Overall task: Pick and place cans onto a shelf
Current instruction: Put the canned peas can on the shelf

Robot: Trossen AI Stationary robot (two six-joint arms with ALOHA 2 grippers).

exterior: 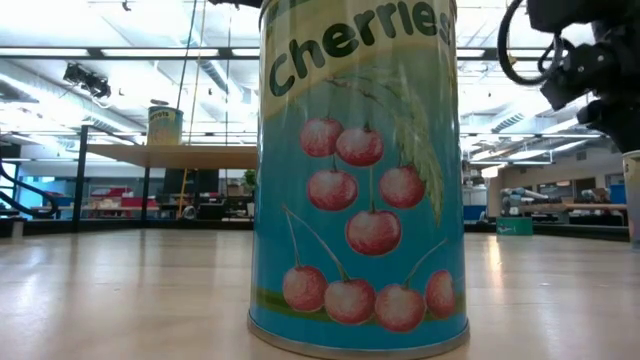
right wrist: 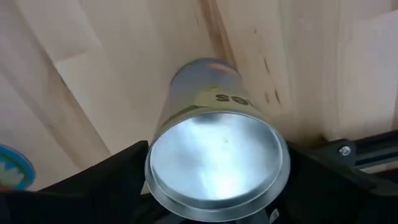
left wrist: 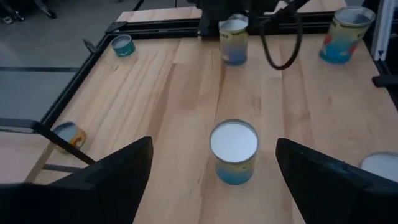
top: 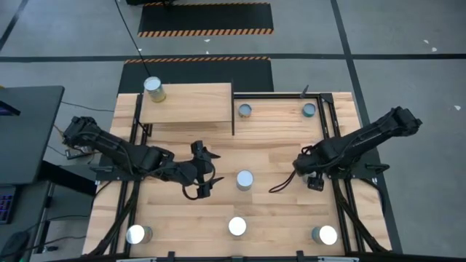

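Here, at centre frame of the high view, the left gripper [top: 206, 169] is facing the middle can [top: 245, 180] with jaws spread wide and holding nothing; the can is standing upright well ahead of and below the fingertips. At right of centre, the right gripper [top: 312, 177] is gaping wide around a can [right wrist: 217, 149] shown in its wrist view; whether it is gripping is unclear. One can [top: 153, 89] is standing on the shelf [top: 193, 105] at upper left. Advancing and lowering, centring the tin before closing, should be avoiding a tip-over.

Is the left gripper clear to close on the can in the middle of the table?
Not yet: the left gripper is open and faces the middle can, but is still too high and short of it.
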